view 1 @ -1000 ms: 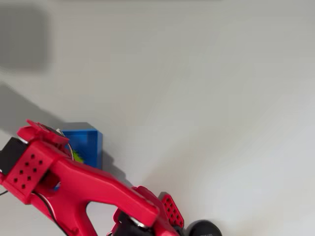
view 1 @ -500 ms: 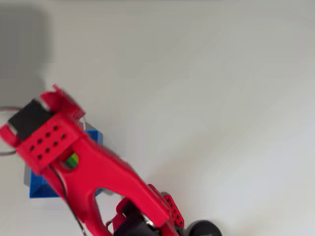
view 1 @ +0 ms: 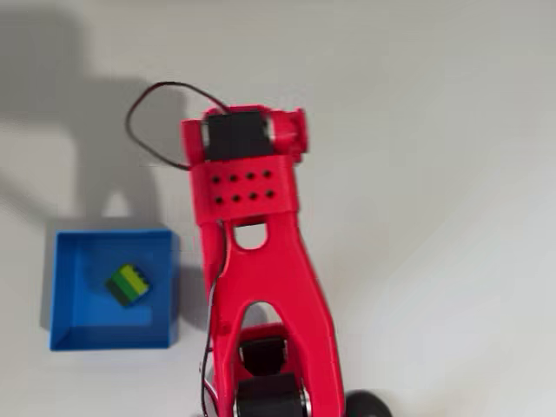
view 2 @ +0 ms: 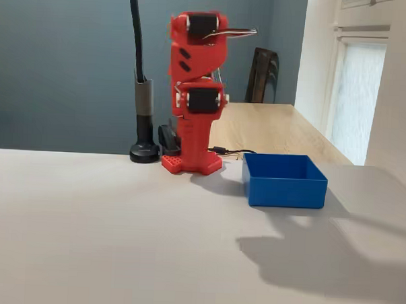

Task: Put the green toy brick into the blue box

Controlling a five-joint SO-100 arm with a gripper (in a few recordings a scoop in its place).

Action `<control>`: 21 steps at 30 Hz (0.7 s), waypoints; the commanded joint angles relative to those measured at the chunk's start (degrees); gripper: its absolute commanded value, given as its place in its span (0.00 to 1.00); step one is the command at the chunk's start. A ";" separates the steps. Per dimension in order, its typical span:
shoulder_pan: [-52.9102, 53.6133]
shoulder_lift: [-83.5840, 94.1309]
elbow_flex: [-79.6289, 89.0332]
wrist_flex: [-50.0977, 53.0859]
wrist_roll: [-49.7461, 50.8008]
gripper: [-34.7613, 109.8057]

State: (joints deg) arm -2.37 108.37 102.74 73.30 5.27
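The blue box (view 1: 69, 334) sits at the left of the overhead view and right of the red arm's base in the fixed view (view 2: 285, 189). The green toy brick (view 1: 129, 283) lies inside it, near the middle, turned at an angle, with nothing touching it. The box's walls hide the brick in the fixed view. The red arm reaches out from its base over the table, well clear of the box. My gripper (view 1: 245, 130) is at the far end of the arm (view 2: 198, 25), and its fingers are hidden by the wrist and motor, so their state is unclear.
A black pole on a round base (view 2: 144, 151) stands beside the arm's base (view 1: 365, 404). A black cable (view 1: 148, 104) loops out from the wrist. The white table stretches wide around the box. A wooden table (view 2: 271, 128) lies behind.
The arm has swung away from above the box and still reaches out over the table. The green brick, earlier under the gripper, now lies uncovered in the box.
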 commanded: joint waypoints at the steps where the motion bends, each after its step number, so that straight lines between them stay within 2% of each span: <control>1: 3.25 4.04 0.88 -2.02 0.53 0.24; 6: 4.39 8.35 8.09 -7.03 0.18 0.24; 13: 3.69 27.51 29.71 -15.38 -4.39 0.24; 21: 2.37 50.27 51.94 -16.96 -5.36 0.24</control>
State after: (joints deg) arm 0.88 146.34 147.13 56.69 0.18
